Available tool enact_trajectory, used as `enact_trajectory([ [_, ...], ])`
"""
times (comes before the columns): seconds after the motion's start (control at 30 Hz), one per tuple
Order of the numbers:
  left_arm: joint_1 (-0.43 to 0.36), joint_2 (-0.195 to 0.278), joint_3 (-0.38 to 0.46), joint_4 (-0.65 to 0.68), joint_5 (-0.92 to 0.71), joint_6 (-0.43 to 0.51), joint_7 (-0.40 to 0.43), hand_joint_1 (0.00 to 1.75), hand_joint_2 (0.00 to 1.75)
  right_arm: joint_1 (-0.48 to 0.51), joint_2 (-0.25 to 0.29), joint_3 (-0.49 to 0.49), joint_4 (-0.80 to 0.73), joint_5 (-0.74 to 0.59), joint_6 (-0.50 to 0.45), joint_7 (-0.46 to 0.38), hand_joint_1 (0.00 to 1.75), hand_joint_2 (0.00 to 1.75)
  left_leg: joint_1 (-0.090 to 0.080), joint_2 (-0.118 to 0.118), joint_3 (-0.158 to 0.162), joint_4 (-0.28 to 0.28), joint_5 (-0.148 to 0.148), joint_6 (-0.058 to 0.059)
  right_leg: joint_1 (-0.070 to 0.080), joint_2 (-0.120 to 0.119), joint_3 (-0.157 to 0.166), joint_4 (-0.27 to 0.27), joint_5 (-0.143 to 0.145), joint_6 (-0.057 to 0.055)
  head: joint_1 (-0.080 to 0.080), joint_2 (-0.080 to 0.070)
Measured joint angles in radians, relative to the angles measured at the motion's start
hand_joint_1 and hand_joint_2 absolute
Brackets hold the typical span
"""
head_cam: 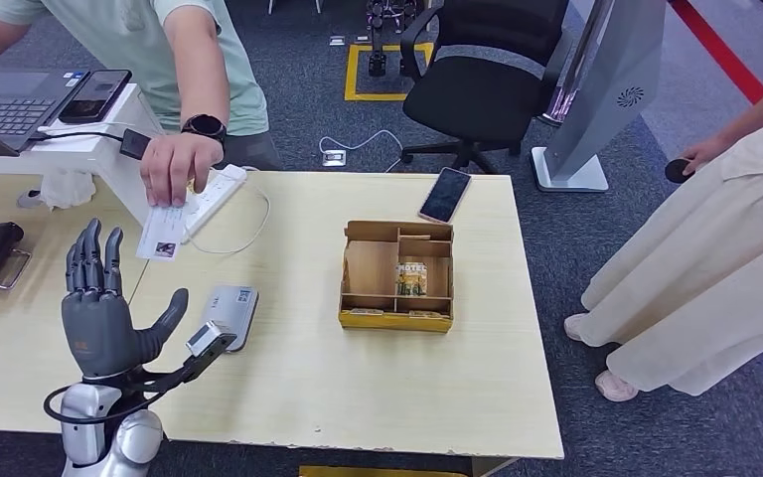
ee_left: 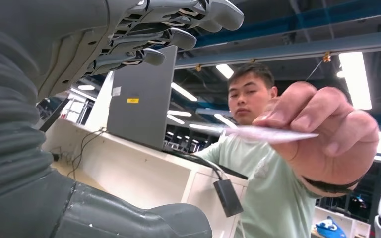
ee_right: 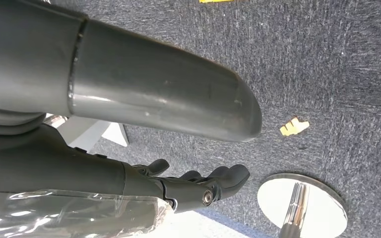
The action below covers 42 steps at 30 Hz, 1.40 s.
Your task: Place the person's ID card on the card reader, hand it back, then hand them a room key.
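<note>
Key card in box reads "HOTEL"; ID card text illegible.

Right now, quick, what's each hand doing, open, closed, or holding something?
Left hand: open, fingers apart, holding nothing; the person's hand holds the ID card.
Right hand: open, holding nothing.
</note>
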<state>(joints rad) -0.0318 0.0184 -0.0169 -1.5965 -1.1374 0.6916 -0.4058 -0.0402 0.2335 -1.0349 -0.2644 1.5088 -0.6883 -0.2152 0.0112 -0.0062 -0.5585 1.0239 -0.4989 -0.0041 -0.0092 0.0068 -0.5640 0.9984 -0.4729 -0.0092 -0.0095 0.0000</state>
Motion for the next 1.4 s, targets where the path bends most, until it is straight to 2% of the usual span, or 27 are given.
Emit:
enact_trajectory([
  [0.27,-0.048,-0.059,0.035,0.001,-0.125,0.0,-0.008,0.0,1.75,0.0,0.0,0.0,0.0,0.016,0.0,0.016,0.0,0.0,0.0,0.0,0.0,0.0,0.0,0.0,0.0,0.0,0.0,0.0,0.0,0.0,0.0,0.0],
  [0.53,-0.128,-0.08,0.021,0.039,-0.259,0.0,0.112,0.0,1.75,-0.005,0.0,0.0,-0.003,0.019,0.0,0.016,0.0,0.0,0.0,0.0,0.0,0.0,0.0,0.0,0.0,0.0,0.0,0.0,0.0,0.0,0.0,0.0],
  [0.7,-0.156,-0.085,-0.006,0.068,-0.248,0.0,0.143,0.0,1.75,-0.006,0.0,0.0,-0.005,0.019,0.0,0.02,0.0,0.0,0.0,0.0,0.0,0.0,0.0,0.0,0.0,0.0,0.0,0.0,0.0,0.0,0.0,0.0],
  [1.13,-0.182,-0.088,-0.04,0.128,-0.198,0.0,0.145,0.0,1.75,-0.007,0.0,0.0,-0.01,0.016,0.0,0.012,0.0,0.0,0.0,0.0,0.0,0.0,0.0,0.0,0.0,0.001,0.0,0.0,0.0,0.0,0.0,0.0],
  [1.17,-0.182,-0.088,-0.041,0.13,-0.194,0.0,0.145,0.16,1.75,-0.007,0.0,0.0,-0.01,0.016,0.0,0.01,0.0,0.0,0.0,0.0,0.0,0.0,0.0,0.0,0.0,0.001,0.0,0.0,0.0,0.0,0.0,0.0],
  [1.27,-0.181,-0.087,-0.043,0.136,-0.182,0.0,0.142,1.46,1.75,-0.007,0.0,0.0,-0.011,0.016,0.0,0.008,0.0,0.0,0.0,0.0,0.0,0.0,0.0,0.0,0.0,0.001,0.0,0.0,0.0,0.0,0.0,0.0],
  [1.3,-0.18,-0.087,-0.044,0.137,-0.181,0.0,0.139,1.74,1.75,-0.007,0.0,0.0,-0.012,0.016,0.0,0.008,0.0,0.0,0.0,0.0,0.0,0.0,0.0,0.0,0.0,0.001,0.0,0.0,0.0,0.0,0.0,0.0],
  [1.4,-0.179,-0.087,-0.049,0.137,-0.181,0.0,0.128,1.75,1.75,-0.006,0.0,0.0,-0.014,0.017,0.0,0.008,0.0,0.0,0.0,0.0,0.0,0.0,0.0,0.0,0.0,0.0,0.0,0.0,0.0,0.0,0.0,0.0],
])
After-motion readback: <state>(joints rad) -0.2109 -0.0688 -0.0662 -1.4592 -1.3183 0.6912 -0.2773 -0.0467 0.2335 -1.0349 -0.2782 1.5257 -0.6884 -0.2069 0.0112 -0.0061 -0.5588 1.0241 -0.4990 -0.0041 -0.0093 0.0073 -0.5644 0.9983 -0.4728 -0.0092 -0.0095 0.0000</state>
